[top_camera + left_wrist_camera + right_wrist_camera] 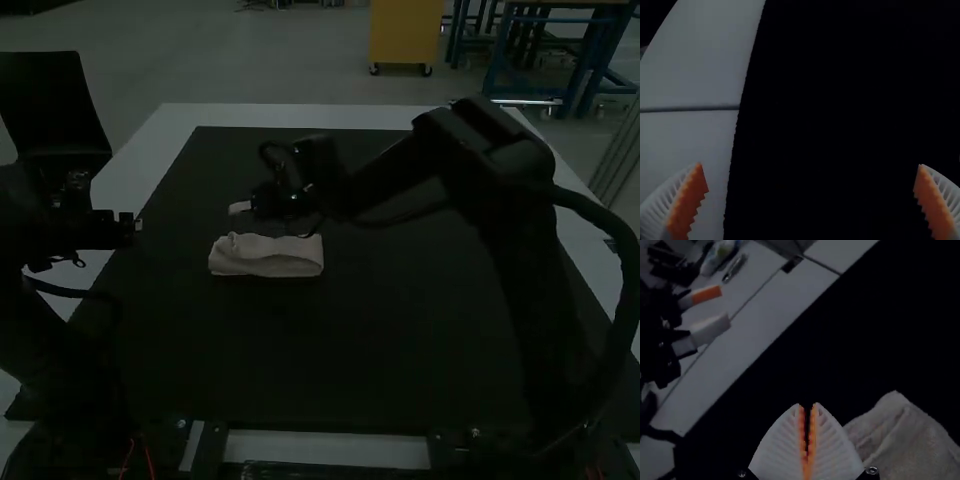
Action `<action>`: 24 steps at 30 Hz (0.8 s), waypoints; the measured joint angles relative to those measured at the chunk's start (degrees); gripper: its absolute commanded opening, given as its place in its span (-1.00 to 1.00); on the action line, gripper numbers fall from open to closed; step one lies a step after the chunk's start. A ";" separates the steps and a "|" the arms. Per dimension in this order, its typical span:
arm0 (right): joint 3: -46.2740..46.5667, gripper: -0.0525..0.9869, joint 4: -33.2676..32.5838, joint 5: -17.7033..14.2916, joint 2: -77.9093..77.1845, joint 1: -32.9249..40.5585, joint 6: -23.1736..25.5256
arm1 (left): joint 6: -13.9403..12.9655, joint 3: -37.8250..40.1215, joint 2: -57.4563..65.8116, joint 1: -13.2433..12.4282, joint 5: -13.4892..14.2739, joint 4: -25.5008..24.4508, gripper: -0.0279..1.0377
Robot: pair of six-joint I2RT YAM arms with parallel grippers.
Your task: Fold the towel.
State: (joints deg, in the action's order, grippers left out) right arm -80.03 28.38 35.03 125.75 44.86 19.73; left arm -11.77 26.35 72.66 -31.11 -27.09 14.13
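Note:
The pale towel [267, 256] lies on the black mat as a compact, narrow folded strip, with loose creases at its left end. Just beyond the towel in the high view, my right gripper [240, 208] hangs near that left end. In the right wrist view the right gripper [807, 405] has its ribbed fingers together with nothing between them, beside the towel [910, 440]. At the mat's left edge, well away from the cloth, is my left gripper [137, 225]. The left wrist view has the left gripper [811, 165] spread wide over the mat.
The black mat [400, 330] covers most of the white table [290, 116]. My right arm [500, 190] reaches across above the mat's far middle. A black chair [55, 105] stands beyond the table's left side.

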 measured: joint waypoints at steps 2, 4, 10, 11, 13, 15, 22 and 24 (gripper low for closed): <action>1.20 -0.94 1.22 0.66 -0.66 -0.11 -0.37 | 0.00 -0.02 0.02 0.00 -0.07 -0.11 0.87; 2.60 -0.94 1.84 1.03 -0.94 -0.22 -0.59 | 0.00 -0.02 0.02 0.00 -0.20 -0.11 0.87; 7.54 -0.94 6.54 1.42 -0.70 -0.70 -1.40 | 0.02 -0.02 0.02 0.00 -0.31 -0.07 0.87; 7.82 -0.94 7.13 1.53 -0.44 -0.79 -1.46 | 0.02 -0.02 0.02 0.00 -0.37 -0.07 0.87; 8.00 -0.94 7.89 1.73 0.26 -1.11 -1.68 | 0.02 -0.02 0.02 0.00 -0.39 -0.07 0.87; 7.98 -0.94 8.87 1.79 1.14 -1.51 -1.84 | 0.02 -0.02 0.02 0.00 -0.42 -0.07 0.87; 7.98 -0.94 11.69 1.86 4.70 -2.36 -2.19 | 0.07 -0.02 0.02 1.27 -0.42 0.31 0.87; 7.93 -0.94 12.07 1.84 6.05 -2.40 -2.23 | 0.11 -0.02 0.02 1.90 -0.42 0.50 0.87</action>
State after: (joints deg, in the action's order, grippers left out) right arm -72.10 40.45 36.86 131.81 42.46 17.50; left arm -11.66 26.33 72.69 -29.21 -27.51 14.63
